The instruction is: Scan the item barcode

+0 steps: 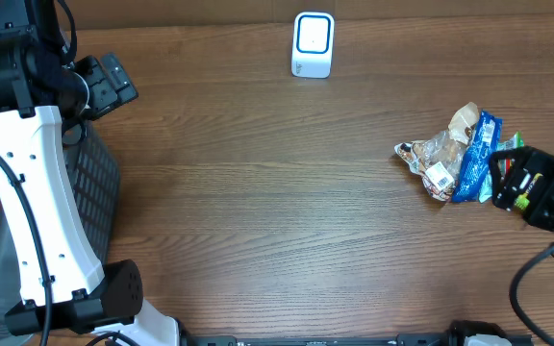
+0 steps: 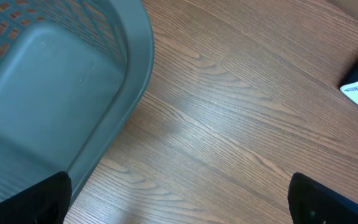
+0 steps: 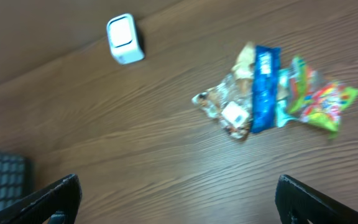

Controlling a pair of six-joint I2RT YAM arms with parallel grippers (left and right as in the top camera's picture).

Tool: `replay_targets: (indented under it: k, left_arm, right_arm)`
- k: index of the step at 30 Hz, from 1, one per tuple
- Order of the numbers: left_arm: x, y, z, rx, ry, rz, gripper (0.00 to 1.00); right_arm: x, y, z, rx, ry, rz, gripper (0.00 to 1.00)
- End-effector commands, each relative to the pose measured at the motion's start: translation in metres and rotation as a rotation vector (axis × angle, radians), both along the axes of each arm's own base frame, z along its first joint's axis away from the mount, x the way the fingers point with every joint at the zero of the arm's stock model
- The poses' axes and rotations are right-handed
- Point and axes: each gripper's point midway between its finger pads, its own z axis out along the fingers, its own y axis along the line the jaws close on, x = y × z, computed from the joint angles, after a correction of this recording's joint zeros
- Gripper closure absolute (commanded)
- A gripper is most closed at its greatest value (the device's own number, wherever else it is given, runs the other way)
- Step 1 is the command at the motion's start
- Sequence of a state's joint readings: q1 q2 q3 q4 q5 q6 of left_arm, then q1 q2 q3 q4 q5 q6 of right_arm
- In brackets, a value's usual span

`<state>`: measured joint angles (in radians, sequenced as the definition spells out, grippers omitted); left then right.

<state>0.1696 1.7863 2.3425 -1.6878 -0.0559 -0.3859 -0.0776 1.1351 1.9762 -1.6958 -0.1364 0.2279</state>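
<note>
While both arms hang over the wooden table (image 1: 258,211), the scene reads so:
Items: three packets lie touching on the right side of the table: clear packet (image 1: 431,152), blue packet (image 1: 476,154), colourful packet (image 3: 319,102).
Label: a small white label (image 1: 440,176) sits on the clear packet, facing up; its print is too blurred to read.
Blue packet writing: white letters run along its length, not readable.
Scanner (image 1: 313,44): white with a blue face, upright at the far edge, well apart from the packets; the small blue writing on its side is too small to read.
Left gripper (image 2: 179,202): fingers wide apart, nothing between them — it is above the table just beside the grey basket (image 2: 138,74).
Right gripper (image 3: 178,202): fingers wide apart, holding nothing — from overhead it is at the right edge of the packets.
</note>
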Motion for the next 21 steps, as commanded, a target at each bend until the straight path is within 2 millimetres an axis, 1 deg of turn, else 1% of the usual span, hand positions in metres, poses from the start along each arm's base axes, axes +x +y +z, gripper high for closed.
replay_targets:
  k: [1, 3, 5, 9, 11, 13, 14, 15, 17, 19, 21]
  left_arm:
    - [0.002, -0.003, -0.003, -0.001, 0.010, -0.013, 0.00]
    - [0.002, -0.003, -0.003, 0.000, 0.010, -0.013, 0.00]
    - [0.002, -0.003, -0.003, -0.001, 0.011, -0.013, 0.00]
    - [0.002, -0.003, -0.003, -0.001, 0.010, -0.013, 0.00]
    - [0.002, -0.003, -0.003, 0.000, 0.010, -0.013, 0.00]
    - [0.002, -0.003, -0.003, 0.000, 0.010, -0.013, 0.00]
    - [0.002, -0.003, -0.003, 0.000, 0.010, -0.013, 0.00]
    - [0.002, -0.003, -0.003, 0.000, 0.010, -0.013, 0.00]
    - [0.002, -0.003, -0.003, -0.001, 0.011, -0.013, 0.00]
    - [0.002, -0.003, -0.003, 0.000, 0.010, -0.013, 0.00]
    - [0.002, -0.003, -0.003, -0.001, 0.010, -0.013, 0.00]
  right_arm:
    - [-0.008, -0.023, 0.000, -0.111, -0.013, -0.087, 0.00]
    - [-0.008, -0.031, -0.004, -0.145, -0.004, -0.122, 0.00]
    - [-0.002, -0.038, -0.005, -0.172, -0.058, -0.152, 0.00]
    - [0.016, -0.043, -0.013, -0.185, -0.251, -0.180, 0.00]
    - [0.021, -0.045, -0.023, -0.190, -0.373, -0.200, 0.00]
    - [0.023, -0.046, -0.037, -0.191, -0.497, -0.217, 0.00]
    - [0.022, -0.047, -0.048, -0.190, -0.541, -0.223, 0.00]
    - [0.022, -0.047, -0.062, -0.188, -0.593, -0.227, 0.00]
    - [0.023, -0.046, -0.083, -0.169, -0.640, -0.235, 0.00]
    - [0.028, -0.046, -0.116, -0.133, -0.691, -0.255, 0.00]
    - [0.035, -0.047, -0.143, -0.105, -0.734, -0.268, 0.00]
